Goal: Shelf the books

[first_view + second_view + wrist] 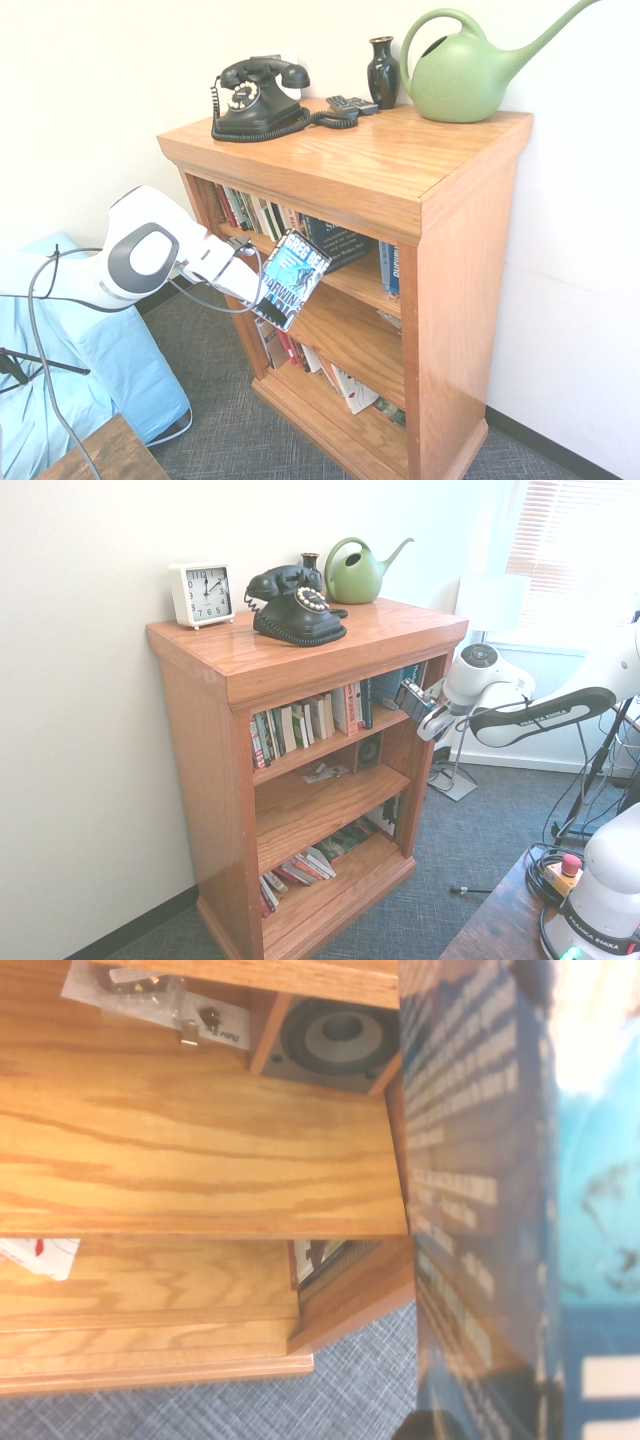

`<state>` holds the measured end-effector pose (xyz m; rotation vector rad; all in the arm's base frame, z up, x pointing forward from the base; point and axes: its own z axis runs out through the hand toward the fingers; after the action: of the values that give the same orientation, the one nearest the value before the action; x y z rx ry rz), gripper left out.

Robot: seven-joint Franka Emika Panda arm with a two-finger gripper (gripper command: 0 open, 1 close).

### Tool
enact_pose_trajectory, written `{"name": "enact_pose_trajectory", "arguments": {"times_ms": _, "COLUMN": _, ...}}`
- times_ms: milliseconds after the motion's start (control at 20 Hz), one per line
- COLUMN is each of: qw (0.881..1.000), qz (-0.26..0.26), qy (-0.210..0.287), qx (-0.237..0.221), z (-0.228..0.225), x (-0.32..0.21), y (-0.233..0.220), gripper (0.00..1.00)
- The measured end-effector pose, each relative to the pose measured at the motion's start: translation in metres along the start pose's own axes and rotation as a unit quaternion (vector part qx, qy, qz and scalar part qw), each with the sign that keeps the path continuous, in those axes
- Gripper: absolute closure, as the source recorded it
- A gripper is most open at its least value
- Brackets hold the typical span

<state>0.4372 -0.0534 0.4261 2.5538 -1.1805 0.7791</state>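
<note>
blue, black and white thick paperback book point(291, 277) with white lettering hangs tilted in the air, clamped in the white arm's fingers point(262, 300), just in front of the orange-brown wooden bookcase's point(455, 260) middle shelf, below a row of upright books point(255, 212).

One wooden bookcase point(470, 200) with three open shelves is seen, and one blue paperback point(292, 278) is held in front of it by one gripper point(262, 287). On its top are counted one black telephone point(258, 98), one green watering can point(462, 66), one dark vase point(383, 72), one remote point(351, 104) and one white clock point(202, 593). The upright books point(300, 725) on the top shelf are too tightly packed to be counted, and one small speaker point(335, 1043) is seen on the middle shelf.
</note>
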Motion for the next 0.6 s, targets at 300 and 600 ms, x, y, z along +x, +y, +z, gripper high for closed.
{"name": "enact_pose_trajectory", "arguments": {"times_ms": 300, "qw": 1.000, "qz": -0.007, "qy": 0.005, "qx": 0.003, "z": 0.027, "x": 0.005, "y": -0.019, "gripper": 1.00}}
{"name": "enact_pose_trajectory", "arguments": {"times_ms": 600, "qw": 0.999, "qz": -0.018, "qy": 0.023, "qx": 0.013, "z": 0.033, "x": 0.015, "y": -0.045, "gripper": 1.00}}
